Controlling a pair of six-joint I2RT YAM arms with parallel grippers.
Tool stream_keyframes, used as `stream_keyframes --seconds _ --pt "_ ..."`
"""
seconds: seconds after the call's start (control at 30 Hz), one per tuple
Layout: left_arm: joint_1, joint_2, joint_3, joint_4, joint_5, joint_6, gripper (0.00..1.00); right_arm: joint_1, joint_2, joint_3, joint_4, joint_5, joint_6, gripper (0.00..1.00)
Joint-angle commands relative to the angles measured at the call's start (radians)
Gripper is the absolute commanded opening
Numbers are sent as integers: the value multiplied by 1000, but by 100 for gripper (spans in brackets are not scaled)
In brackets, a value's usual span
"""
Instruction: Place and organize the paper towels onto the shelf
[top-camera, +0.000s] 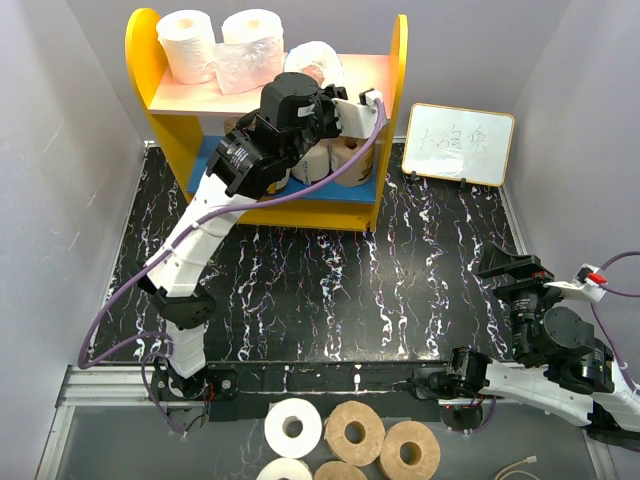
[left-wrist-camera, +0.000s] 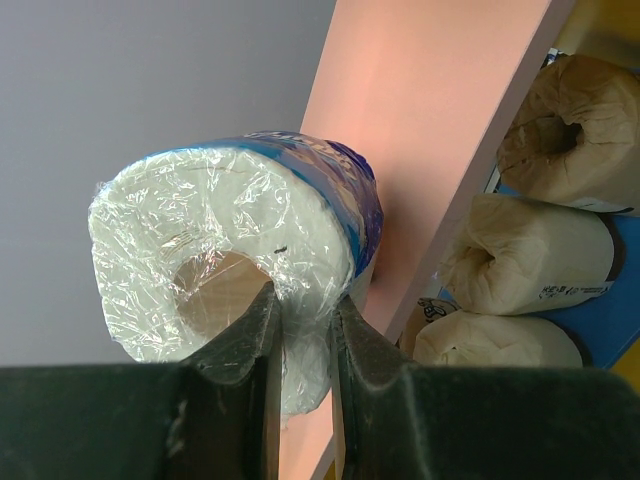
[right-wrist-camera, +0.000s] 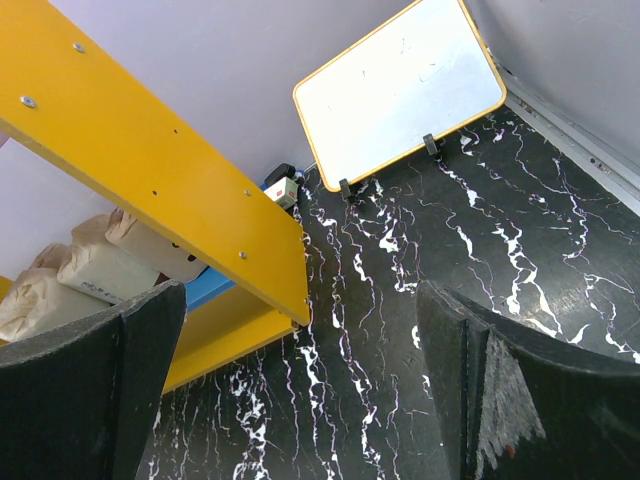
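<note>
The shelf (top-camera: 388, 110) has yellow sides, a pink top board (top-camera: 365, 70) and a blue lower board. Two white paper towel rolls (top-camera: 190, 45) (top-camera: 250, 50) stand at the left of the top board. My left gripper (top-camera: 322, 82) is shut on a blue-wrapped roll (top-camera: 315, 60) over the top board. In the left wrist view the gripper (left-wrist-camera: 303, 295) pinches the wall of that roll (left-wrist-camera: 230, 240), one finger in the core. Tan rolls (left-wrist-camera: 530, 250) lie on the lower board. My right gripper (top-camera: 510, 265) (right-wrist-camera: 300, 400) is open and empty, low at the right.
A small whiteboard (top-camera: 459, 143) (right-wrist-camera: 400, 95) with writing stands right of the shelf. Several white and tan rolls (top-camera: 353, 432) lie below the table's near edge. The shelf's yellow side panel (right-wrist-camera: 150, 160) is left of my right gripper.
</note>
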Motion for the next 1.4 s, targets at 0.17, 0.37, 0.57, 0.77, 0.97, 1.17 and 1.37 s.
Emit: stream_keyframes --seconds 0.17,0.37,0.57,0.77,0.97,1.17,1.37 --pt "0 -32 12 126 -4 -4 23 51 -17 3 14 18 16 98" --pt "-1 -24 12 170 -23 36 34 51 -19 4 14 18 16 98" --pt "0 -18 24 193 -26 50 38 53 -19 3 14 19 16 98" --pt "-3 -26 27 281 -34 91 75 53 -21 3 14 22 14 98" --pt "-24 -74 -5 450 -78 118 98 55 -25 3 14 23 17 98" --pt "-82 -103 90 517 -180 90 98 57 116 7 33 63 8 99" --pt "-97 -171 77 447 -249 8 98 50 554 123 42 185 46 99"
